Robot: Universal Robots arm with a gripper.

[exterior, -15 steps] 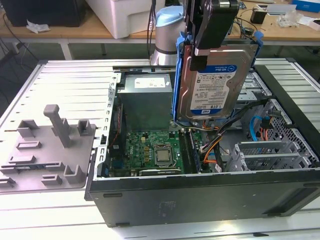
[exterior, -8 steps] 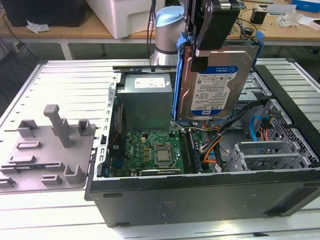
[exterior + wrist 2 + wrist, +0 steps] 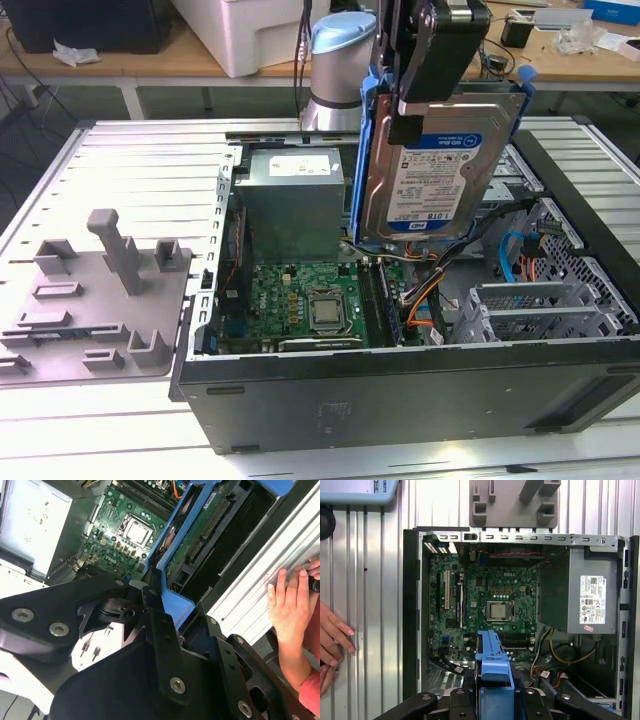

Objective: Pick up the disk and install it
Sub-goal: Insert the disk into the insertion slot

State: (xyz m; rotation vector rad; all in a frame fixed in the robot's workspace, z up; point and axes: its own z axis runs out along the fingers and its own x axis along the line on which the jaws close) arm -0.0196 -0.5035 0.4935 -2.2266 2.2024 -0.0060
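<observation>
Hanging nearly upright over the open black tower computer case (image 3: 400,405), the flat rectangular silver hard-drive disk (image 3: 440,150) is held near its upper edge by the black fingers (image 3: 405,125), which are closed firmly on it. Its broad face turns toward the exterior view and carries a white label with a blue band along the bottom. A blue plastic carrier bracket (image 3: 362,150) frames its sides. The disk's lower edge sits about at the case's open side, just to the exterior view's right of the big grey metal power-supply box (image 3: 295,200) and above the green motherboard (image 3: 290,295) with its square silver processor (image 3: 325,312).

In the first wrist view the disk (image 3: 495,675) appears edge-on as a narrow blue strip with a finger (image 3: 462,702) on either side, and the case interior lies beyond it. In the second wrist view the disk's other face (image 3: 200,535) shows a green circuit board inside the blue frame.

The case rests on a ribbed aluminium desk (image 3: 130,170), beside a grey moulded fixture plate (image 3: 100,300). A grey metal drive cage (image 3: 530,310) sits in the case toward the exterior view's right. A person's hand (image 3: 332,640) rests on the desk next to the case.
</observation>
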